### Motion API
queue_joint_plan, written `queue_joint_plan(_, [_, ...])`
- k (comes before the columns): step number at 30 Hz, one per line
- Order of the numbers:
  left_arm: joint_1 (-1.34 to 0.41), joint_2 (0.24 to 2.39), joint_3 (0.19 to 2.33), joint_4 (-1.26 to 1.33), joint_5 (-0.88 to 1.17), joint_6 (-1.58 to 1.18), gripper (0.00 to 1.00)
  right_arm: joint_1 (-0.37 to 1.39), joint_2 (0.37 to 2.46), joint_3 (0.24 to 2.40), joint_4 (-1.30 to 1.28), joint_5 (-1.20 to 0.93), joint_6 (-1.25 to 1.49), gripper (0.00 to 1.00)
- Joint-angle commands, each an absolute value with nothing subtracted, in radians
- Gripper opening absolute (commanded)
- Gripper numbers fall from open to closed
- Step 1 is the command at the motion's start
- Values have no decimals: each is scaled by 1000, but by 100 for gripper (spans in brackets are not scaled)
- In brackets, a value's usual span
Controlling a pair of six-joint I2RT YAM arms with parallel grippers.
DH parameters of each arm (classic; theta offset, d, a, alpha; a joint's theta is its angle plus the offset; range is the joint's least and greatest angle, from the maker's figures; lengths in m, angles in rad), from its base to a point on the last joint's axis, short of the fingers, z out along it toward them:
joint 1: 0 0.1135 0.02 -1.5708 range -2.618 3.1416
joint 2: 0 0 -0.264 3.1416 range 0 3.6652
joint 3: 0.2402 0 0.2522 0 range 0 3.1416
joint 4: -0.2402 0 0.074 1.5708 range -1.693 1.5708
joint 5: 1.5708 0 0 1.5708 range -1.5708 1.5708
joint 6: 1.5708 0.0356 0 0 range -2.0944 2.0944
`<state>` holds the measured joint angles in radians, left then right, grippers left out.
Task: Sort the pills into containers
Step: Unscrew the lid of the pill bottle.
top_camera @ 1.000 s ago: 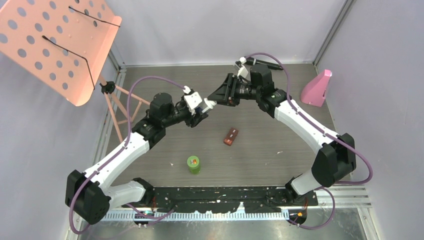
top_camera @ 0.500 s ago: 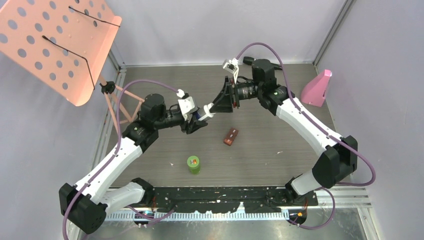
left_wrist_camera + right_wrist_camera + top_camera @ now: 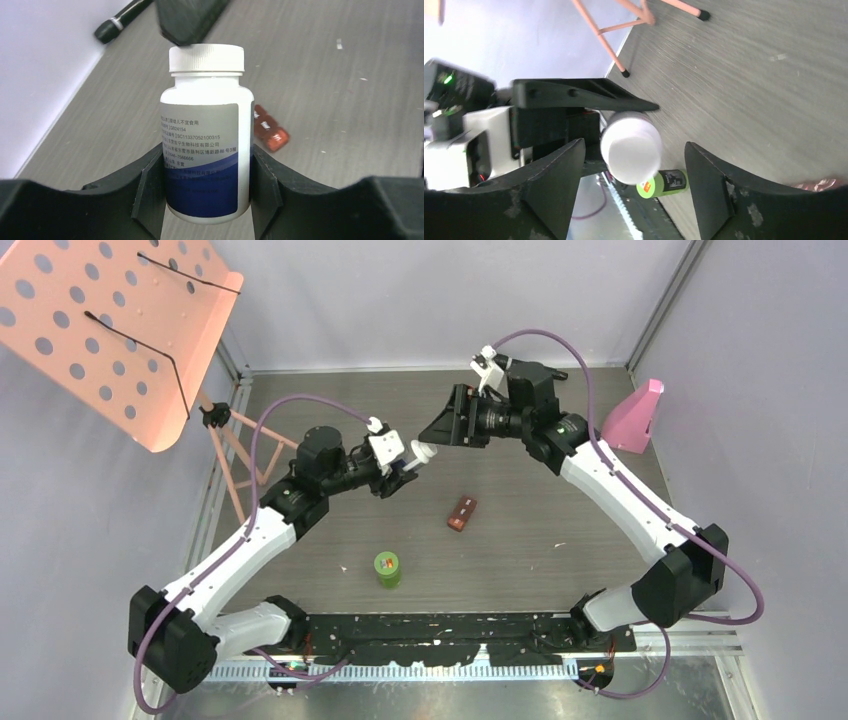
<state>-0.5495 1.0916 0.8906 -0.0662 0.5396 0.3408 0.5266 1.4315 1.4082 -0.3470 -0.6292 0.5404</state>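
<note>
My left gripper pinches the body of the white plastic bottle with a grey-and-blue label, held above the grey wooden table. Its long axis and white ribbed cap point at my right gripper, whose fingers are spread. The right wrist view shows the cap end-on, centred between them with a gap on each side. The left wrist view shows only one dark fingertip at the rim.

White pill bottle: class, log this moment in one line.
left gripper: shut on white pill bottle; right gripper: open around cap; green-lidded bottle, brown case: untouched
</note>
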Motion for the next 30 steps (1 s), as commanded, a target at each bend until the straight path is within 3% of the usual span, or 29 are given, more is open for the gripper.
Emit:
queue_joint_plan(1, [-550,1101,891,64,385,364,0,535,1407,1346,-272,-442,880,77])
queue_joint_plan(6, [-552,1095,867,95,383,328,0,544,1419,1307,-165,-430,996,77])
queue_joint_plan(19, [-552,1104,882,90,320,258,0,578,1461,1280,-53,-492,1064,59])
queue_joint_plan(23, [-552,1102,886,77,316,238,0,578,1452,1273,-53,-496,997,37])
queue_joint_plan(26, [-551,1094,905,13,389,229,0,575,1450,1266,26,-539,866,12])
queue_joint_plan(30, [-550,1080,940,-109,498,211,0,544,1459,1262,113,-722,574,6])
